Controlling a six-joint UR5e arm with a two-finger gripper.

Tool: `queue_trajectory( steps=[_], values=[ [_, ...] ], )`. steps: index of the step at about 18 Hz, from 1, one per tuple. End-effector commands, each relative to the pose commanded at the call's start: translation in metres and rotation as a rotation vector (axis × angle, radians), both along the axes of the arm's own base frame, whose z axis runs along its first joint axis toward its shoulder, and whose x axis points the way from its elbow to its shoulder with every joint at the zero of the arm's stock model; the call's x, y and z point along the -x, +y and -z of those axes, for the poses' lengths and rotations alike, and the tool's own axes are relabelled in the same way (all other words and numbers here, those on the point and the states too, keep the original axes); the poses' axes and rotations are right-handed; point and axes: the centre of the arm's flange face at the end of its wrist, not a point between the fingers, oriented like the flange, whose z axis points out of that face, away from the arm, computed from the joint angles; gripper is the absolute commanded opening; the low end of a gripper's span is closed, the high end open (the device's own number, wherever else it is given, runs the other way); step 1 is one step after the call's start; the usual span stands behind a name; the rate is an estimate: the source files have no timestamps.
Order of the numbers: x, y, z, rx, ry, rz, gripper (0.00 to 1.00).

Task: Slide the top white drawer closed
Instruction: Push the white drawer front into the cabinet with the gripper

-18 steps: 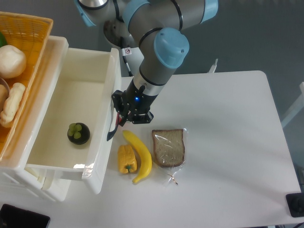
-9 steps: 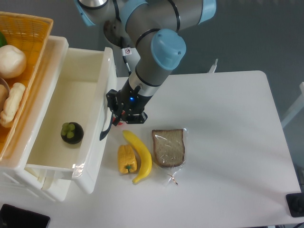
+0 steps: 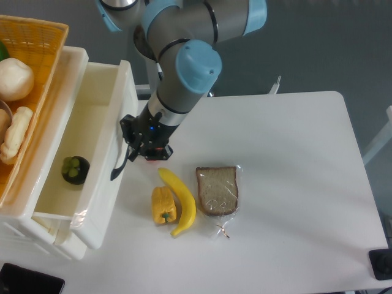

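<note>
The top white drawer (image 3: 92,153) was found at the left of the scene, still partly pulled out of its cabinet, with its front panel facing right over the white counter (image 3: 294,184). A curved black handle (image 3: 120,166) was seen on that front. The gripper (image 3: 139,149) was positioned against the drawer front, right at the handle; whether the jaws were wide, narrow or closed on the handle could not be told from this view. A dark round fruit with a green top (image 3: 73,169) was seen inside the drawer, near its front panel. A yellow wicker basket (image 3: 37,37) holding bread rolls (image 3: 13,79) was located further left. On the counter, just right of the drawer, a yellow bell pepper (image 3: 163,205), a banana (image 3: 179,201) and a wrapped bread slice (image 3: 217,190) were laid side by side.
</note>
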Motion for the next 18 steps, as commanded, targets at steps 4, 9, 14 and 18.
queue_trajectory(
  steps=[4, 9, 14, 18],
  values=[
    [-0.013, 0.008, 0.003, 0.008, -0.006, 0.012, 0.0],
    [-0.024, 0.016, 0.009, 0.017, -0.014, 0.029, 0.0],
    [-0.031, 0.021, 0.007, 0.015, -0.014, 0.042, 0.0],
    [-0.037, 0.032, 0.003, 0.019, -0.02, 0.03, 0.0]
  ],
)
